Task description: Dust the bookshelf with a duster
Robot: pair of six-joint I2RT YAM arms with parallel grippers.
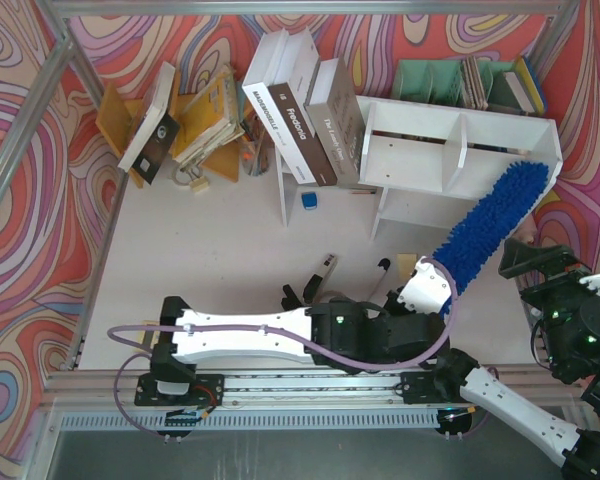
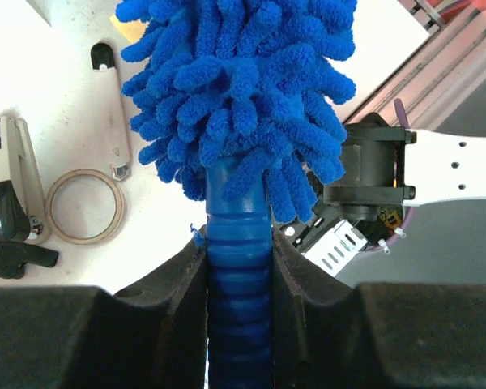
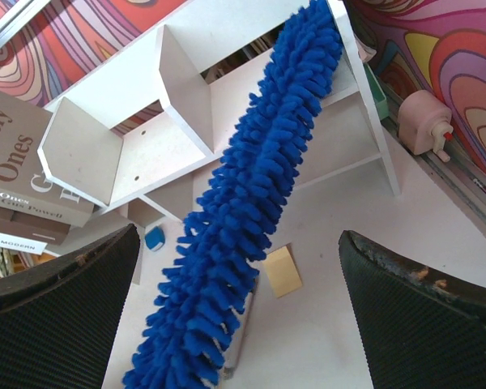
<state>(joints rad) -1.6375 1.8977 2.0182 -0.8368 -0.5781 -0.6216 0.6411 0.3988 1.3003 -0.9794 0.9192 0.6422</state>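
The white bookshelf stands at the back right, with two compartments split by a divider. The bright-blue fluffy duster slants up from my left gripper to the shelf's right end. Its tip lies by the right side panel and its head crosses the right compartment in the right wrist view. My left gripper is shut on the duster's ribbed blue handle. My right gripper is open and empty. It is held to the right of the duster head, and its gap points nearly level towards the head.
Large books lean against the shelf's left end. A green file rack stands behind the shelf and an orange book stand at the back left. A tape ring, stapler, yellow note, blue cube and pink dispenser lie around.
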